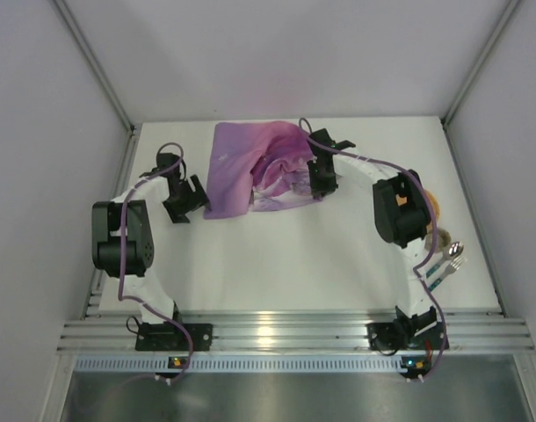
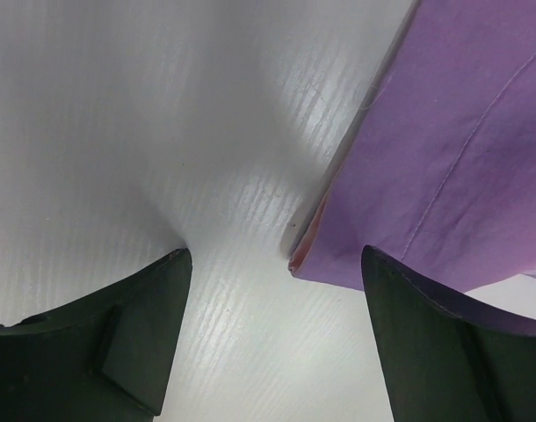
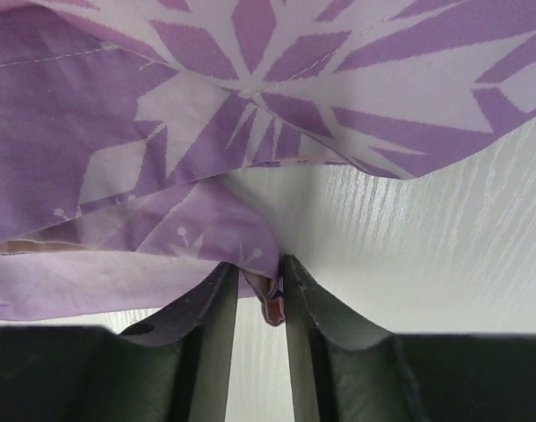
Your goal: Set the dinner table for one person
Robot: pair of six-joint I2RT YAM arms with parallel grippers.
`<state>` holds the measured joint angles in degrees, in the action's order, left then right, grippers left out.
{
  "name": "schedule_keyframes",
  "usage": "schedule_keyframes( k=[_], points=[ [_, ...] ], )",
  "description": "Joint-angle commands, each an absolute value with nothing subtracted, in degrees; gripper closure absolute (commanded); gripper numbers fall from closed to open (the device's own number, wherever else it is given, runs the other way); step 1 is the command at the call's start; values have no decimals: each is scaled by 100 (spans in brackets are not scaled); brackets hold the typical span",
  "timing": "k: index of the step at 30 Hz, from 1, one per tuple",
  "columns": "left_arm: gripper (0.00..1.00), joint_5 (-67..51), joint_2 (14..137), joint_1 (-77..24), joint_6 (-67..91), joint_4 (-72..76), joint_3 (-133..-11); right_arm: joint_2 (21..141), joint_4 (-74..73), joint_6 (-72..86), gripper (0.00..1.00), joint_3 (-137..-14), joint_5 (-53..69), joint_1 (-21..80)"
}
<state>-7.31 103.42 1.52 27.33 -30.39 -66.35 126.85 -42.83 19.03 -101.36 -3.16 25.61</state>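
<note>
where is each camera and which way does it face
top external: above, behind the robot, looking down on the dinner table; both arms show.
left wrist: looks down at table beside the placemat edge; open left end effector shows.
right wrist: faces the placemat fold pinched in the right end effector.
shared: the placemat.

Placemat (image 1: 237, 167) lies far-centre on the table (image 1: 303, 264); cutlery (image 1: 450, 258) at right.

Purple placemat (image 1: 237, 171), white snowflakes; dinner table (image 1: 294, 259) white; cutlery (image 1: 445, 264) perhaps blue-handled.
</note>
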Motion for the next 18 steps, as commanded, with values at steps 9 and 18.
schedule_keyframes(
  k=[9, 18],
  points=[
    [30, -1819, 10748, 18, 2795, -2241, -6557, 12850, -4201, 1828, 90, -10213, -150, 2663],
    [100, -1741, 11057, -299, 2611, -2346, -6653, 12762, -4298, 1775, 100, -10082, -88, 2611]
  ],
)
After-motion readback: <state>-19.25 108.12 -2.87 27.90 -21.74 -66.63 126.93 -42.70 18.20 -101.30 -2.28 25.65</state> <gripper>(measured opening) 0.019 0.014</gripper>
